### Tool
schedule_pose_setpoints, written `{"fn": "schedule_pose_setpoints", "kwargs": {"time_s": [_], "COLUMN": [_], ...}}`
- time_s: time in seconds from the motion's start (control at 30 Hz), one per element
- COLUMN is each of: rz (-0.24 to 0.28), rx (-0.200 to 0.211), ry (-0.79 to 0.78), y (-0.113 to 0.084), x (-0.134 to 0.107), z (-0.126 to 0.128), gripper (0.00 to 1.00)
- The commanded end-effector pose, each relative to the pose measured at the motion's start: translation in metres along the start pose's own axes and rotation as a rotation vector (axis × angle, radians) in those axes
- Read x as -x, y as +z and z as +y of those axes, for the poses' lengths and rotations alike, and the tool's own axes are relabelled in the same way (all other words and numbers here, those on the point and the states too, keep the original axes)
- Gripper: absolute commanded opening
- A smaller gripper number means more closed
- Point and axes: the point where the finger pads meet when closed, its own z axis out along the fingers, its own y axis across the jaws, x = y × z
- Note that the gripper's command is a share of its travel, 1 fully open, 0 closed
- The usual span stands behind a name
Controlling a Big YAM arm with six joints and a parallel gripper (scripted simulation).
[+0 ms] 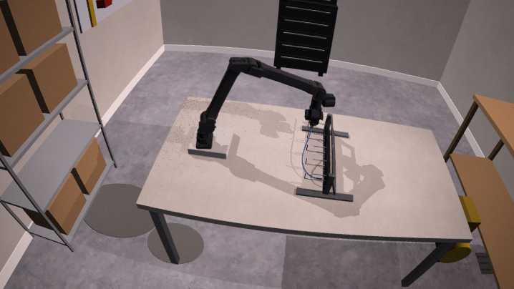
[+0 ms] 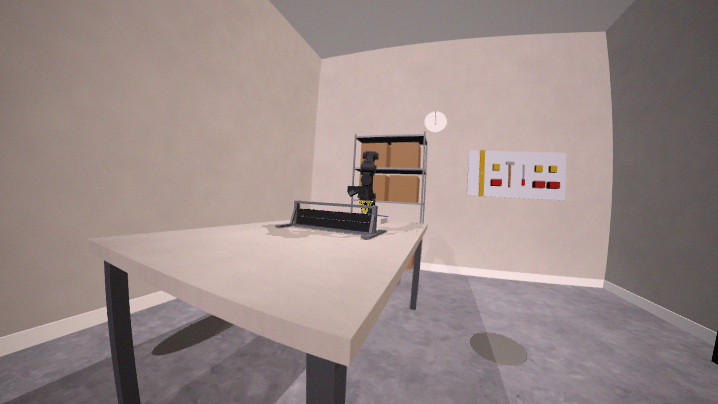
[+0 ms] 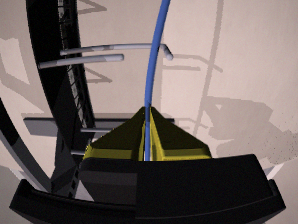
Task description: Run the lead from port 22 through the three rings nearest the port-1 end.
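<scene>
The dark rack (image 1: 329, 158) with the patch panel stands on the table, with thin wire rings (image 1: 313, 151) sticking out of its front. The blue lead (image 1: 306, 152) runs from the rack's near end in a bow along the rings to my gripper (image 1: 311, 124) at the rack's far end. My gripper is shut on the blue lead just above the rings. In the wrist view the lead (image 3: 160, 43) leaves my yellow fingertips and passes by the tip of a wire ring (image 3: 109, 55). In the exterior view my gripper (image 2: 367, 203) hangs at the rack's (image 2: 333, 218) right end.
The arm's base (image 1: 207, 145) sits on a grey plate at the table's left. The rack's feet (image 1: 323, 194) lie across the table. Shelves with boxes (image 1: 39, 107) stand beside the table on the left, a wooden shelf (image 1: 492, 172) on the right.
</scene>
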Motion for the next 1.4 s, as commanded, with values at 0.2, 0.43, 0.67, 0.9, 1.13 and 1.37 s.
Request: {"fn": "schedule_pose_setpoints", "kwargs": {"time_s": [0.2,0.43,0.67,0.9,1.13,1.37], "rz": [0.010,0.006,0.017,0.009,0.010,0.016], "rx": [0.027,0.016,0.049,0.026,0.028,0.046], "ry": [0.009,0.008,0.008,0.008,0.008,0.008], "y": [0.009,0.021,0.012,0.023,0.022,0.014], "x": [-0.006,-0.005,-0.009,-0.007,-0.006,-0.008], "z": [0.010,0.006,0.019,0.010,0.009,0.020], "gripper": [0.00,0.00,0.00,0.00,0.00,0.00]}}
